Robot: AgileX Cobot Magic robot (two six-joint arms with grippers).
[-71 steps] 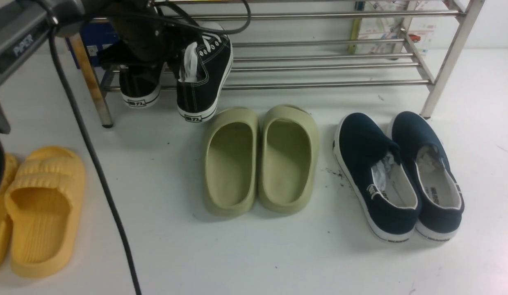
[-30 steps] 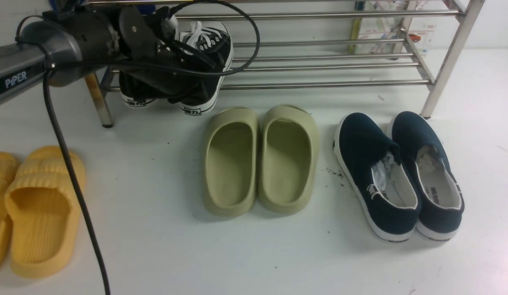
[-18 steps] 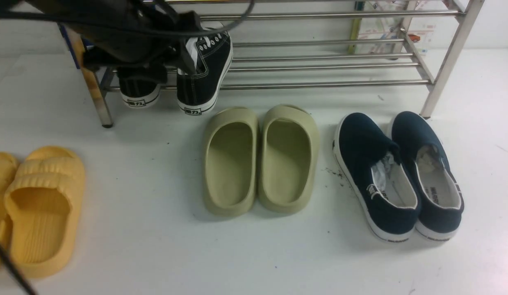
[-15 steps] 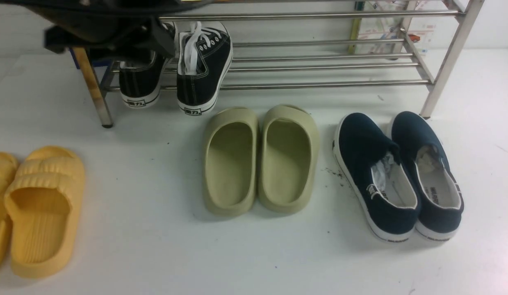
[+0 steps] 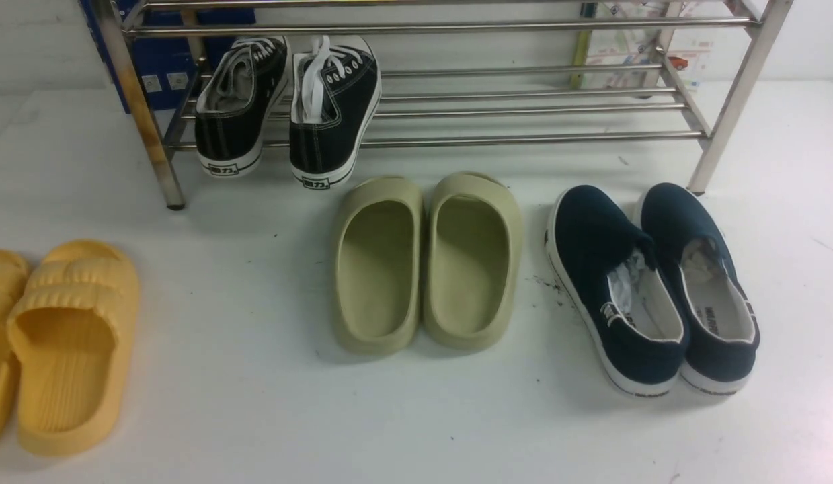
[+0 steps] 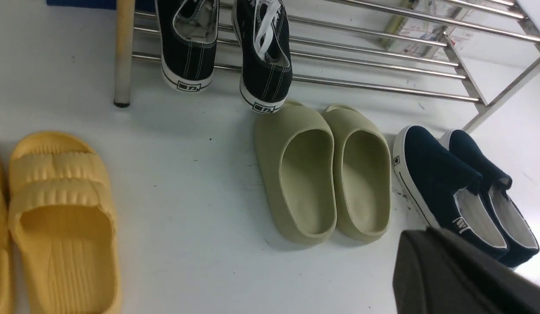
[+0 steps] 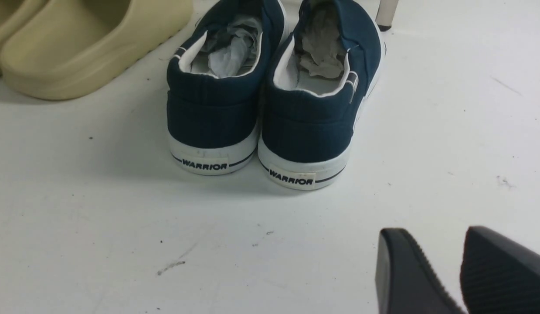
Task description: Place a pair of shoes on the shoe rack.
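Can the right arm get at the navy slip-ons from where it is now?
Probably yes: the right tool hovers just behind the navy slip-ons, heels facing it, with only bare floor between.

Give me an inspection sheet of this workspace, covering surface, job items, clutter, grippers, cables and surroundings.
Surface: white floor, scuffed, small dark specks.
Job's things: pair of shoes on the shoe rack lower tier, heels overhanging its front bar.
Clutter: olive slippers, navy slip-ons, yellow slippers, all on the floor.
Grippers: left gripper only partly in view, shut, empty; right gripper fingers slightly apart, empty.
Cables: nothing seen.
Surroundings: blue box behind rack; white wall.
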